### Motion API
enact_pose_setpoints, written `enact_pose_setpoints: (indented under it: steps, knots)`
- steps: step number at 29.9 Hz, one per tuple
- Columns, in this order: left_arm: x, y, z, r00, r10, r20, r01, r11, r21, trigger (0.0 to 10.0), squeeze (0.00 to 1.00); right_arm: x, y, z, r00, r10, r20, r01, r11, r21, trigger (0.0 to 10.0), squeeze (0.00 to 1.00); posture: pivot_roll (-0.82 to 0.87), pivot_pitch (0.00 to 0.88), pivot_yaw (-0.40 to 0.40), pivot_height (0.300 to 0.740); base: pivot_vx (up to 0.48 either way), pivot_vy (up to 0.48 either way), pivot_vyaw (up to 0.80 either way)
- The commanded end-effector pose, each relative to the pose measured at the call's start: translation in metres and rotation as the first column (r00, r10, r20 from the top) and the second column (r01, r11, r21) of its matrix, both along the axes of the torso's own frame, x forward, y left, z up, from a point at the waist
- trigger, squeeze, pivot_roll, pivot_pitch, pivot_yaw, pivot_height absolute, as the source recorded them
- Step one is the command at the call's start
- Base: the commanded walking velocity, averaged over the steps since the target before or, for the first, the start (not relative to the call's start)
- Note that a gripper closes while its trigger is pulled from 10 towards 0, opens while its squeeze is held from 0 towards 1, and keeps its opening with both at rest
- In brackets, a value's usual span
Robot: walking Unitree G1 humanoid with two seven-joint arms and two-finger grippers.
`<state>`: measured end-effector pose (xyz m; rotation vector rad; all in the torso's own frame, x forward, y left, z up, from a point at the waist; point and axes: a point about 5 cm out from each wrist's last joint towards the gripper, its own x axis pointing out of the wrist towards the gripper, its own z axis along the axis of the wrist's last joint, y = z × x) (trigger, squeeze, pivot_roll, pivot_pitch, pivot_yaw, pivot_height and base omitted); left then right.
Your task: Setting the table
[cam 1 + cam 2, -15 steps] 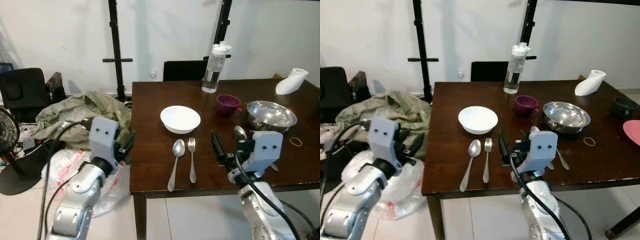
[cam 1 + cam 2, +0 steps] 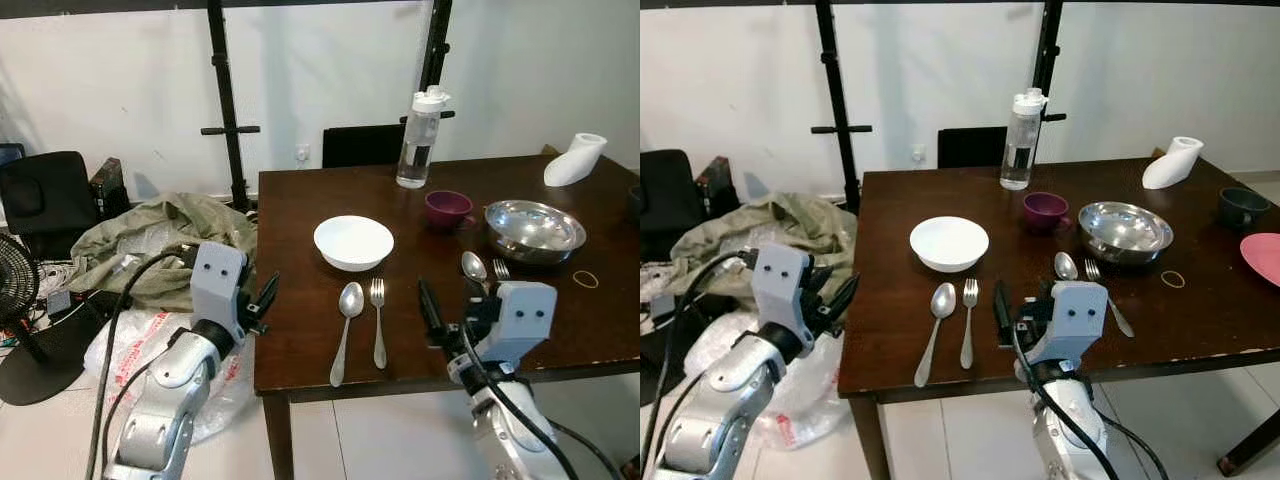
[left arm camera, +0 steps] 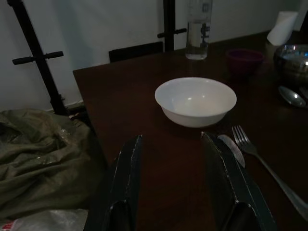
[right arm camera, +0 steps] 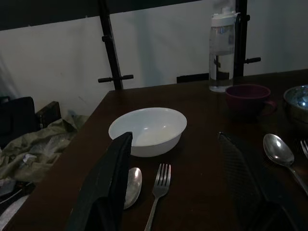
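Both pincers hover spread and empty at the near edge of the counter (image 2: 300,200).

The left pincer (image 2: 262,300) is off the counter's left edge, fingers wide, gripping nothing; the white bowl (image 2: 353,241) lies ahead of it and to its right. The right pincer (image 2: 1020,310) is over the near edge, fingers wide apart and empty. A spoon (image 2: 345,315) and fork (image 2: 378,320) lie side by side just left of it, in front of the bowl. A second spoon (image 2: 1066,266) and fork (image 2: 1105,292) lie just right of it, near the steel bowl (image 2: 1126,230). The purple cup (image 2: 1044,210) and water bottle (image 2: 1019,140) stand farther ahead.
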<state>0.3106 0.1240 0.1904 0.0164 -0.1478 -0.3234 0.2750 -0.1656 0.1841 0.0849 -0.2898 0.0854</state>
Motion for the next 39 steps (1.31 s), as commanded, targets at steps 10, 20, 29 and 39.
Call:
enact_pose_setpoints:
  steps: [10,20,29,39]
  knots:
    - [0.004,0.0,-0.007,1.0,0.023,-0.012,-0.023,1.0,0.006,10.0,0.0,0.008,-0.007,-0.004,0.999,-0.034,-0.01,0.034,0.999,0.011,10.0,0.0,-0.04,0.0,0.109,0.74,0.0,0.0,0.0]
    - [0.008,-0.002,-0.009,1.0,0.021,-0.013,-0.021,1.0,0.006,10.0,0.0,0.005,-0.004,-0.009,1.0,-0.024,-0.02,0.024,1.0,0.017,10.0,0.0,-0.05,0.0,0.114,0.74,-0.048,0.0,0.0]
    - [0.006,0.001,-0.012,0.999,0.033,-0.018,-0.033,0.999,0.012,10.0,0.0,0.002,-0.004,-0.013,0.999,-0.02,-0.035,0.021,1.0,0.017,10.0,0.0,-0.04,0.0,0.106,0.74,-0.322,0.0,0.0]
    - [0.003,0.006,-0.016,0.998,0.048,-0.03,-0.048,0.999,0.018,10.0,0.0,-0.001,-0.003,-0.017,0.999,-0.011,-0.052,0.012,1.0,0.015,10.0,0.0,-0.04,0.0,0.102,0.74,-0.377,0.0,0.0]
